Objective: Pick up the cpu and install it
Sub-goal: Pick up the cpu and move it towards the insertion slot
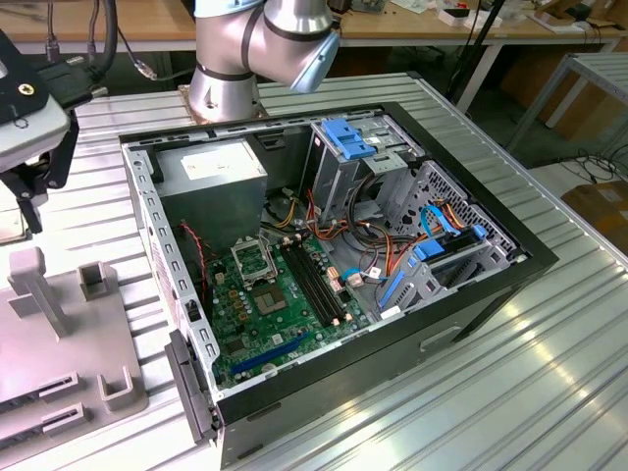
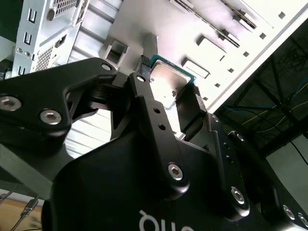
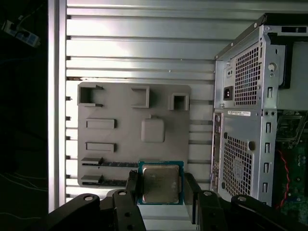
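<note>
My gripper [image 3: 162, 190] is shut on the cpu [image 3: 161, 184], a small square chip with a dull grey metal top and a green rim. One black finger [image 3: 134, 188] presses on each side of it. In the second wrist view the cpu [image 2: 168, 84] sits between the same fingertips of the gripper [image 2: 169, 94]. In the exterior view the gripper [image 1: 18, 211] hangs at the far left, above the grey fixture plate [image 1: 49, 334] and well apart from the open computer case [image 1: 334, 255]. The green motherboard [image 1: 275, 329] lies inside the case, with its silver socket frame [image 1: 253, 260] near the middle.
The grey fixture plate [image 3: 130, 106] carries slots, raised brackets and a square pad [image 3: 153, 130] with nothing on it. The case's rear wall [image 3: 243, 120] stands beside the plate. Cables, a blue drive bracket [image 1: 348, 137] and the arm's base [image 1: 226, 88] crowd the case's far side.
</note>
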`<state>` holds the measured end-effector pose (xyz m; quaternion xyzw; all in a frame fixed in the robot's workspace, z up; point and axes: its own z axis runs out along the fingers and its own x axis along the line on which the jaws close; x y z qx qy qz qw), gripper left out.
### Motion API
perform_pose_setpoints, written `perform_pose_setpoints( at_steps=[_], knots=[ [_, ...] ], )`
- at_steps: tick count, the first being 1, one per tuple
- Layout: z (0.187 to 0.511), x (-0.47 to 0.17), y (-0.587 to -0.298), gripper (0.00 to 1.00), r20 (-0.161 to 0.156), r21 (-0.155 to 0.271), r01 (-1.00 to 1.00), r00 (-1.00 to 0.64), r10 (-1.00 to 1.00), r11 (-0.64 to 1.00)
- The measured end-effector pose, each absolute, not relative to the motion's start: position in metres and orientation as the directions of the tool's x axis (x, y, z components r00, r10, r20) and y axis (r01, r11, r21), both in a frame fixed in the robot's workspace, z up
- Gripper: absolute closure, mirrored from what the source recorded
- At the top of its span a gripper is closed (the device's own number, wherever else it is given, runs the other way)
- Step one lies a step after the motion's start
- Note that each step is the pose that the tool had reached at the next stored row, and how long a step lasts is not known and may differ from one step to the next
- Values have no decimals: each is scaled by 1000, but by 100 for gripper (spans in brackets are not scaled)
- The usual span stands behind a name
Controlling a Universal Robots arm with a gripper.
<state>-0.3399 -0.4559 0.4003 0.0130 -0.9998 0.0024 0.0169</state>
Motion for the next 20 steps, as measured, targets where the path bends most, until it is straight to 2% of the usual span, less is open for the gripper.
perform_pose_setpoints(
  at_steps=[20],
  knots=[
    [400,-317,-464,53,41,-4,-16,-999,-16,1000]
  ],
)
